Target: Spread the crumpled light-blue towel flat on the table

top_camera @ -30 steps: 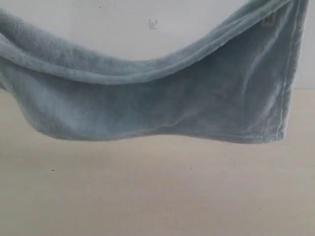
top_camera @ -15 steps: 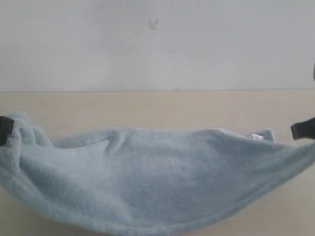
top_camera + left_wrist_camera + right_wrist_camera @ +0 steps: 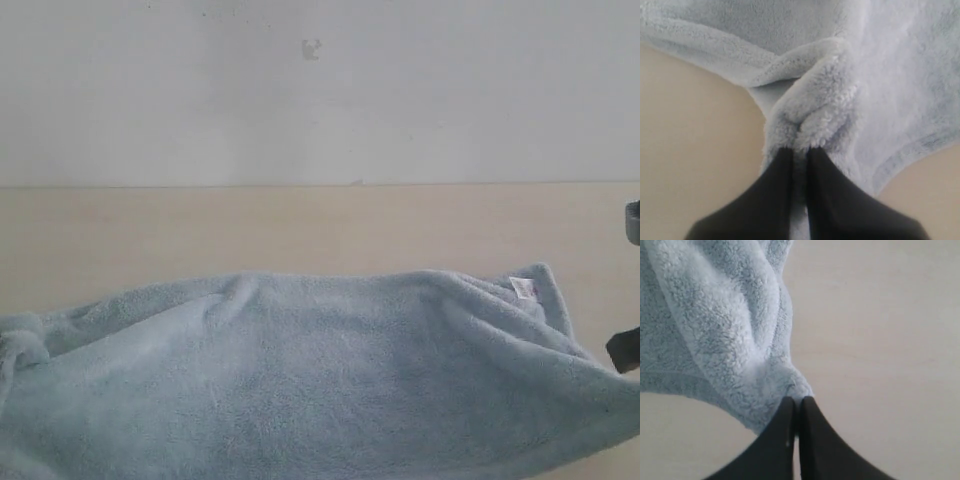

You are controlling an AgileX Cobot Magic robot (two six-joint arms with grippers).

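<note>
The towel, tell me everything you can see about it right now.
The towel is pale light-blue, fluffy terry cloth with a hemmed edge and a small white tag near its far right corner. It is stretched wide across the beige table and seems to rest on it, wrinkled and bunched at both ends. The left gripper is shut on a bunched fold at one end, the right gripper on a corner at the other. Its near edge runs out of view.

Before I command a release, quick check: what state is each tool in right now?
Left tool: closed, pinching a fold of the towel.
Right tool: closed, pinching the towel's edge.
</note>
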